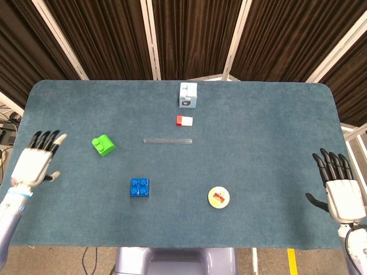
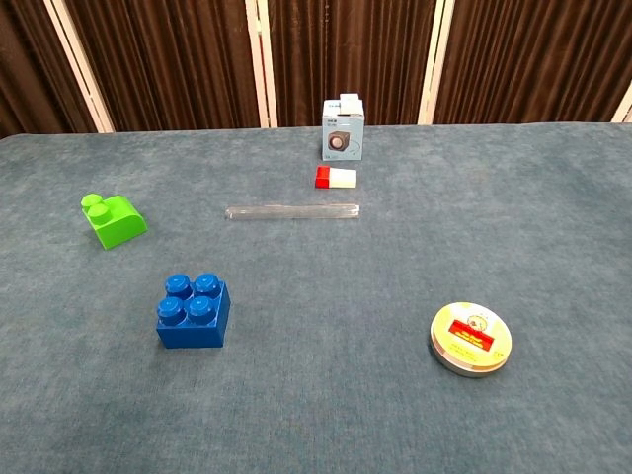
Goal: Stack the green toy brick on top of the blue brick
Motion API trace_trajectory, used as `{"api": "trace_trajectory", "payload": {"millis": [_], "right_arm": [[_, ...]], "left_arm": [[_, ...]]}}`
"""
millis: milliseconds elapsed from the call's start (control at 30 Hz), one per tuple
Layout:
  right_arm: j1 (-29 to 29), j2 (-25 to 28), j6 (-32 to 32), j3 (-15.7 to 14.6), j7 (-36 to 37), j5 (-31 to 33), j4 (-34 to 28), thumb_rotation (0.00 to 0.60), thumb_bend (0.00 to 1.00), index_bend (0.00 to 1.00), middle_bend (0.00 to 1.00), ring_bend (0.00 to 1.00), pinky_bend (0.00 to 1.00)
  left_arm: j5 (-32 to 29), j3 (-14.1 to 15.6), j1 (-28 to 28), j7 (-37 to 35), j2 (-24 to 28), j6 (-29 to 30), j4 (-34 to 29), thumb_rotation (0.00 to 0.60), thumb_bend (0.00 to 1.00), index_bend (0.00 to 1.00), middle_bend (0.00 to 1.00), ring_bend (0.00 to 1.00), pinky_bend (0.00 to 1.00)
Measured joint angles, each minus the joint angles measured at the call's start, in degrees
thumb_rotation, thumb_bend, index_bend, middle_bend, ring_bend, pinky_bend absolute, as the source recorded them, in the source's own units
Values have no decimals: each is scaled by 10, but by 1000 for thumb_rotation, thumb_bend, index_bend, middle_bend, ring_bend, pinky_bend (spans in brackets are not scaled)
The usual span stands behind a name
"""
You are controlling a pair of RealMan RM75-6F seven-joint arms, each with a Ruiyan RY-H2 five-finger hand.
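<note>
I have one green brick point(image 1: 103, 145) lying on the surface point(image 1: 258, 132), left of centre, and it sits skewed rather than square to the edges. In the chest view its long axis runs from the near left toward the far right, with two studs at the left end and a smooth sloped part at the other. One blue brick point(image 1: 139, 187) stands nearer to me and a little to the right of the green one, well apart from it, studs up (four of them, plain in the chest view), and nothing is on top of it.

My left hand point(image 1: 36, 162) is over the left edge of the surface, fingers spread and pointing away from me, holding nothing. The green brick lies to its right and slightly farther out, near but not touching. My right hand point(image 1: 338, 189) is at the right edge, fingers likewise apart and empty, well away from both bricks. Neither hand shows in the chest view.

Other things, one of each: a small box point(image 1: 188, 94) at the far middle, a red and white block point(image 1: 184, 121) just in front of it, a clear tube point(image 1: 167, 141) lying left to right, and a round tin point(image 1: 218, 197) near the front right.
</note>
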Motion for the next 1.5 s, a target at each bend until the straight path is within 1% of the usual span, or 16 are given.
{"api": "trace_trajectory", "payload": {"millis": [67,167,233,300,400,533,700,800,967,1000,1067,1133,1233,1367,1500], "right_arm": [[2,-5,-4,5,-1,12,3,600,0,0,0,0,0],[8,-11,-16,14,-3,31,12,600,0,0,0,0,0],[11,-15,-23,18,-7,42,19,600,0,0,0,0,0],[12,-18,-26,22,-10,50,23,600,0,0,0,0,0],[14,-20,-28,25,-15,57,26,600,0,0,0,0,0],[14,-22,-29,27,-20,64,28,600,0,0,0,0,0],[16,-26,-36,30,-28,78,33,600,0,0,0,0,0],[17,-27,-40,33,-29,85,37,600,0,0,0,0,0],[19,-28,-48,33,-30,92,40,600,0,0,0,0,0],[19,-28,-49,33,-31,94,41,600,0,0,0,0,0],[19,-28,-50,34,-30,97,42,600,0,0,0,0,0],[19,-28,-51,35,-28,100,44,600,0,0,0,0,0],[19,-28,-53,36,-25,106,48,600,0,0,0,0,0],[19,-28,-57,36,-22,110,51,600,0,0,0,0,0],[19,-26,-57,37,-19,112,51,600,0,0,0,0,0]], "left_arm": [[9,0,-32,-28,-16,-40,48,600,32,0,0,0,0],[29,6,-93,-100,-48,-122,133,600,42,0,0,0,0],[43,12,-124,-136,-67,-153,175,600,43,0,0,0,0],[60,20,-151,-161,-88,-171,218,600,45,10,4,0,0],[81,35,-181,-181,-116,-188,268,600,53,47,45,22,3],[104,55,-208,-199,-142,-208,308,600,65,101,103,84,54],[131,78,-227,-232,-163,-203,340,600,69,170,152,135,101],[144,92,-235,-253,-179,-193,368,600,80,187,163,143,109],[151,109,-246,-273,-210,-190,413,600,154,246,207,180,142],[152,110,-247,-274,-215,-191,419,600,185,263,218,190,151],[151,113,-250,-277,-225,-193,432,600,248,305,250,217,174],[150,116,-253,-283,-237,-196,446,600,306,388,317,276,228],[148,118,-256,-295,-248,-194,455,600,327,483,396,341,294],[147,121,-258,-301,-260,-179,472,600,328,498,406,354,300],[150,124,-260,-306,-258,-148,469,600,328,510,420,370,312]]}}
